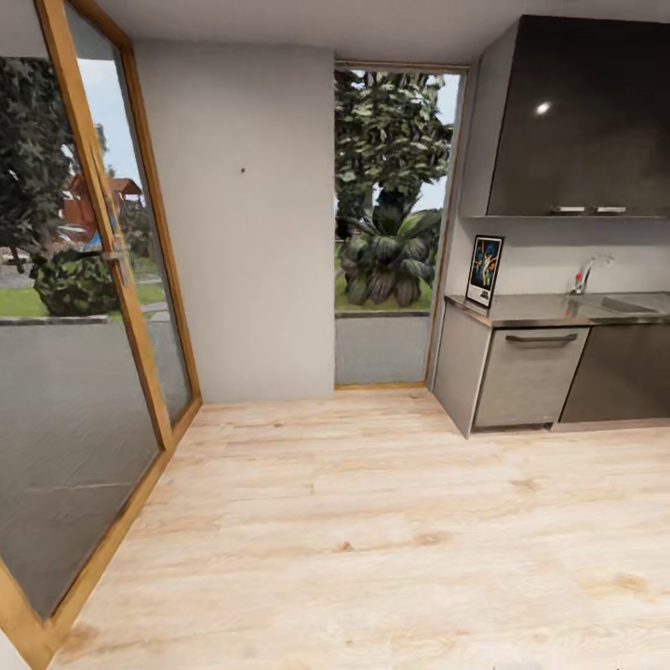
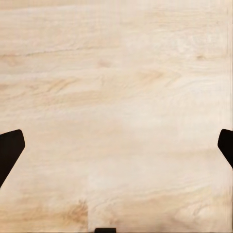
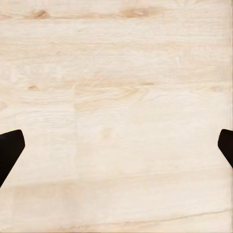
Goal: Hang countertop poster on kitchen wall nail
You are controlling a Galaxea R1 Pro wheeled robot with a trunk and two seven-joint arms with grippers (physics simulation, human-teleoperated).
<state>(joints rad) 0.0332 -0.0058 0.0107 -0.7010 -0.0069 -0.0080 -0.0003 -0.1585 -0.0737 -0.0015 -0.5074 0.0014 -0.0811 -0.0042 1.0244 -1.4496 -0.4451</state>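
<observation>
Two grippers, both spread wide and holding nothing: left gripper (image 2: 116, 145) and right gripper (image 3: 116, 145) each show dark fingertips at opposite frame edges with only the wood floor (image 1: 372, 521) between them. The poster (image 1: 485, 271) stands upright at the counter's end corner nearest the window (image 1: 386, 223), leaning against the wall, on the kitchen countertop (image 1: 540, 312). The sink (image 1: 623, 304) and tap (image 1: 590, 272) sit further along the counter, apart from it. One wall nail (image 1: 243, 171) shows as a speck high on the pale wall panel (image 1: 242, 279), well apart from the counter.

Risks, as I judge them:
- poster is thin and leaning; a poor pinch tips it flat or off the counter edge
- base driven too close hits the cabinet (image 1: 526, 377)
- nail is tiny and high, so a missed hang means a drop
</observation>
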